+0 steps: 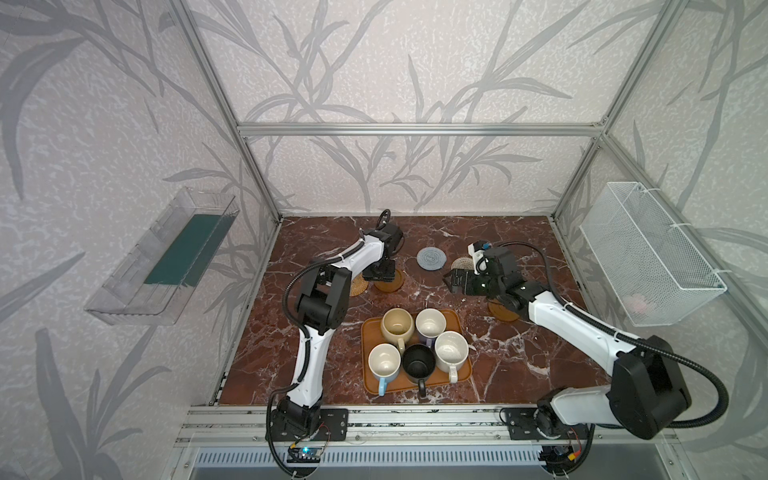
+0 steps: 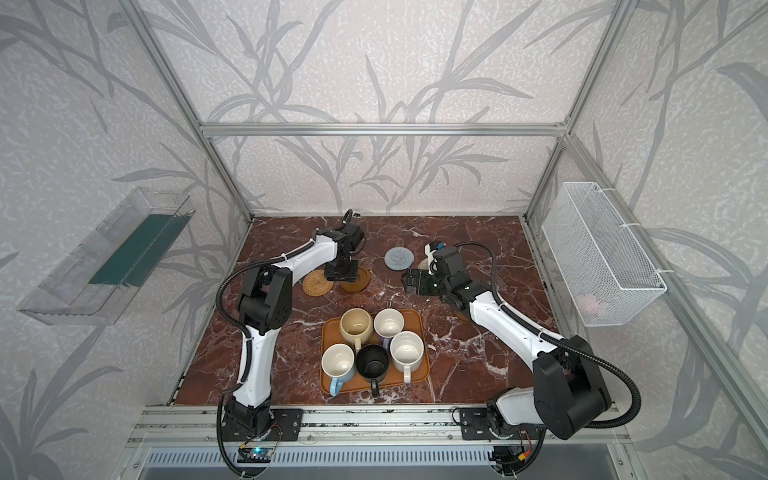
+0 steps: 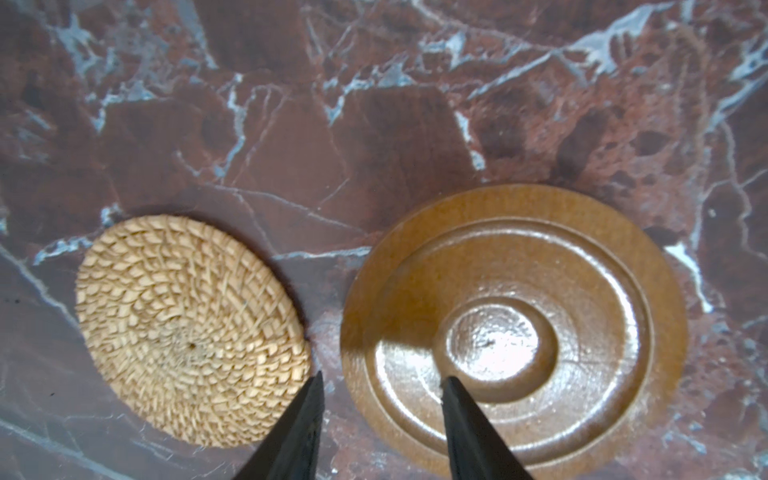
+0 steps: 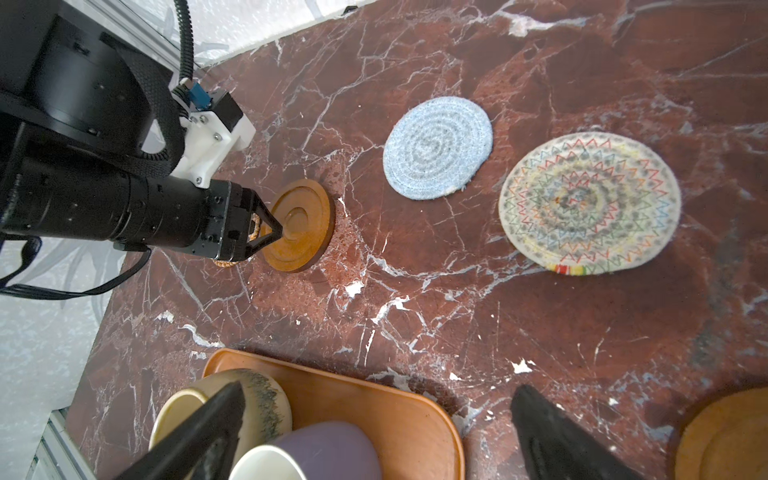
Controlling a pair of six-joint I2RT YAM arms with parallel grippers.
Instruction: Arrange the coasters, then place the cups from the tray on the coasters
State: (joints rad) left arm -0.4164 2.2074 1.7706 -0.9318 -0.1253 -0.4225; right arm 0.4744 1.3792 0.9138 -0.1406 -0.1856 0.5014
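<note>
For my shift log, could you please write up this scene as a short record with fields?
Cups on tray: beige cup, lavender cup, white cup, black cup, light blue cup
Coasters on table, bare: rattan coaster, brown coaster, blue-grey coaster, cream coaster, second brown coaster
Left hand: partly open, straddling brown coaster's rim
Right hand: open, empty
Cups placed: none

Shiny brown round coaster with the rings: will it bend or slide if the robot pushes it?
Probably stiff: the glossy brown ringed coaster keeps crisp turned grooves, like wood. It may slide easily, since it lies flat on the polished marble tabletop.
</note>
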